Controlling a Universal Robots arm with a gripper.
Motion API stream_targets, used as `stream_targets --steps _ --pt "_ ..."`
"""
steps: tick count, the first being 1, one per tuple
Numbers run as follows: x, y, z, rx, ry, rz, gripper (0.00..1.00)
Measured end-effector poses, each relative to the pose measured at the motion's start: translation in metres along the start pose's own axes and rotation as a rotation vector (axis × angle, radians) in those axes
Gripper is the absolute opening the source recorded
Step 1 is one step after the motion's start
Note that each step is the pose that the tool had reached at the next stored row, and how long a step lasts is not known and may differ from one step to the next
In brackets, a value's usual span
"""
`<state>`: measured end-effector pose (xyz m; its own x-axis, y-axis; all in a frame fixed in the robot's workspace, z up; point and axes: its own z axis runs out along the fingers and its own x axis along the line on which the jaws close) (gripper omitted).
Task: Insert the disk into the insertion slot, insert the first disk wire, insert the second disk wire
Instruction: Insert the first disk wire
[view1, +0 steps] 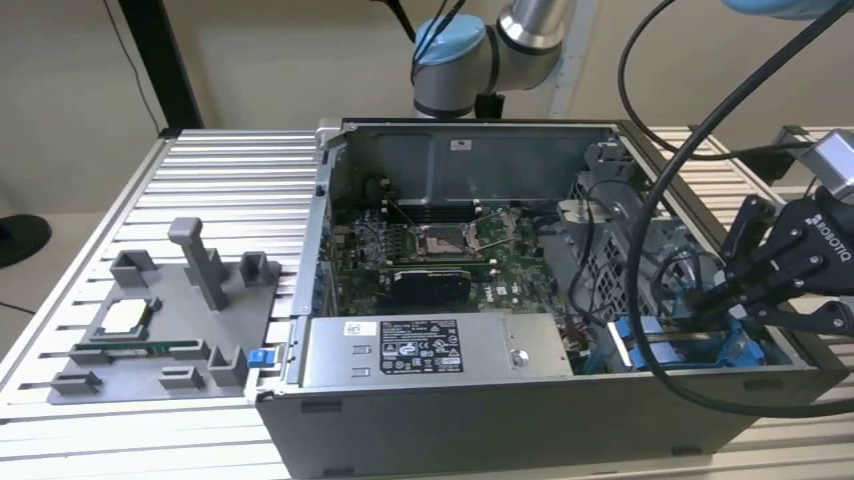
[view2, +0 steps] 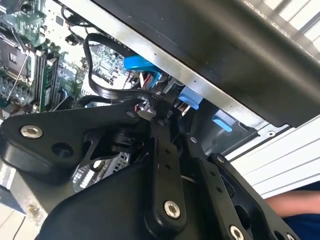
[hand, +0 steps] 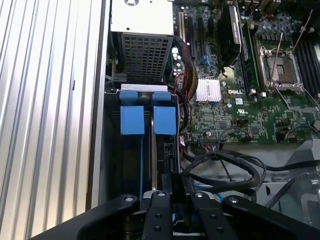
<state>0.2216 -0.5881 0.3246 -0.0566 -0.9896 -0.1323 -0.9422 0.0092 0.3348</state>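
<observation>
Claw (hand: 176, 190) at the mouth of the insertion slot (hand: 111, 150), its tips drawn together, apparently pinching the end of a black disk wire (view2: 92, 75). The disk (hand: 165, 120), framed by its blue carrier, sits in the slot just ahead of the claw. Its long axis appears to run straight away from the claw's tips.

Two blue tabs (hand: 148, 120) sit mid-frame in the slot (hand: 112, 160), between ribbed table (hand: 45, 110) and motherboard (hand: 235, 115). A perforated box (hand: 142, 55) adjoins it; the gripper (hand: 176, 202) hangs beside black cables (hand: 225, 165).
</observation>
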Motion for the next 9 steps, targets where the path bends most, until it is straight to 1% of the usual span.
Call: stream_targets --steps 2,3,5,7,9 --pt "0.0002 -0.0004 0.0017 0.0150 0.0005 -0.002 0.00" --pt "0.0005 -0.0005 0.0031 0.0191 0.0010 -0.003 0.00" --pt "0.0003 0.0010 0.0053 0.0227 0.0023 -0.003 0.00" --pt "0.0008 0.0032 0.0075 0.0221 -0.0002 -0.004 0.00" --pt "0.0011 0.0059 0.0086 0.0239 -0.0001 -0.004 0.00"
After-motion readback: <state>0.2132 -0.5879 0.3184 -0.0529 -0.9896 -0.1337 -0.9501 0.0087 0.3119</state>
